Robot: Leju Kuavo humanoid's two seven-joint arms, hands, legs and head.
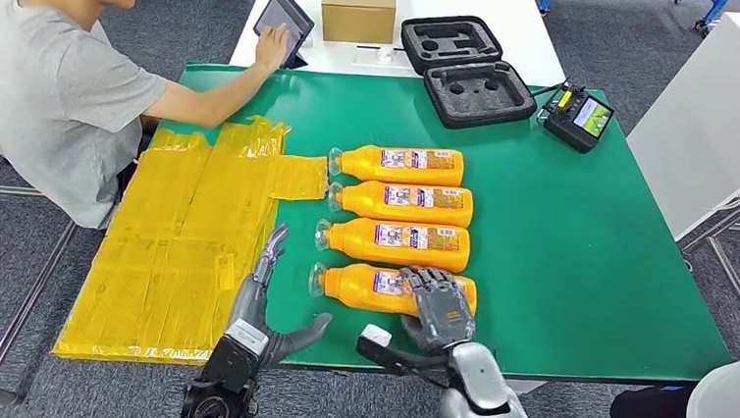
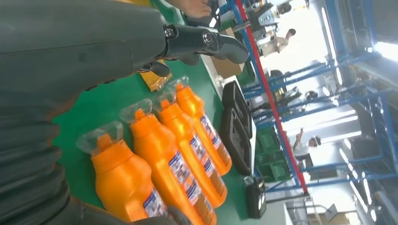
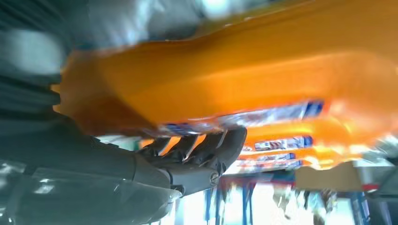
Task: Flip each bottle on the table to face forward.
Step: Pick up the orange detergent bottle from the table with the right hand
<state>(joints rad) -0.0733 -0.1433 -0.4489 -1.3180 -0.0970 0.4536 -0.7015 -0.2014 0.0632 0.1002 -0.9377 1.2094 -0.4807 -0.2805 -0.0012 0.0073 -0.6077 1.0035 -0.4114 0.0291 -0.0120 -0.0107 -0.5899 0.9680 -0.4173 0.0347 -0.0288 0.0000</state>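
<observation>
Green matting covers the work table, with a sheet of crumpled yellow plastic film laid over its left part. 4 orange plastic bottles with clear caps lie on their sides in a column, caps pointing left, printed labels up. The right hand rests over the label area of the nearest orange bottle; in the right wrist view its dark fingers curl around the bottle body, gripping it. The left hand hovers above the mat just left of that bottle's cap, fingers apart and extended, thumb out, holding nothing. At the far edge stand a black foam-lined case, a black handheld controller and a cardboard box. A seated person in a grey shirt touches a tablet.
</observation>
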